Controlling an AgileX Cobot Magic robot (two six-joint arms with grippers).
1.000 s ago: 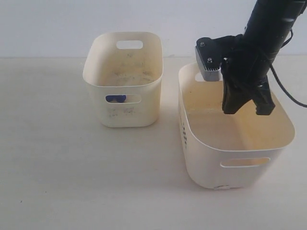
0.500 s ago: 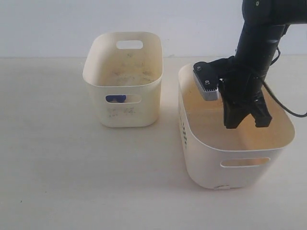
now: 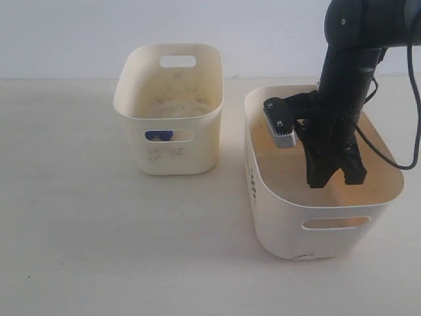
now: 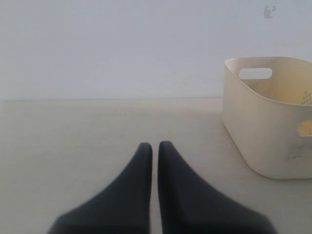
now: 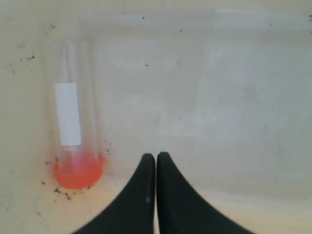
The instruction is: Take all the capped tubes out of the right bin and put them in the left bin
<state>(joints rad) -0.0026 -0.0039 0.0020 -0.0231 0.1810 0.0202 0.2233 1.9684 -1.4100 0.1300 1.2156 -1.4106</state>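
Observation:
In the right wrist view, one capped tube (image 5: 72,127) with an orange-red cap and a white label lies on the speckled floor of the right bin (image 5: 219,97), near a wall. My right gripper (image 5: 156,156) hovers beside its cap, shut, with nothing between the fingers. From outside, the right gripper (image 3: 337,181) hangs inside the right bin (image 3: 263,191), below its rim. A blue cap (image 3: 159,135) shows through the handle slot of the left bin (image 3: 177,155). My left gripper (image 4: 154,145) is shut and empty over the table, with the left bin (image 4: 258,126) off to one side.
Both bins stand on a pale tabletop (image 3: 99,237) with a white wall behind. A cable (image 3: 395,155) trails from the right arm over the right bin's right side. The left arm is out of the exterior view.
The right arm has come down from above the rim into the right bin, shifting slightly toward its near side. The bins have not moved.

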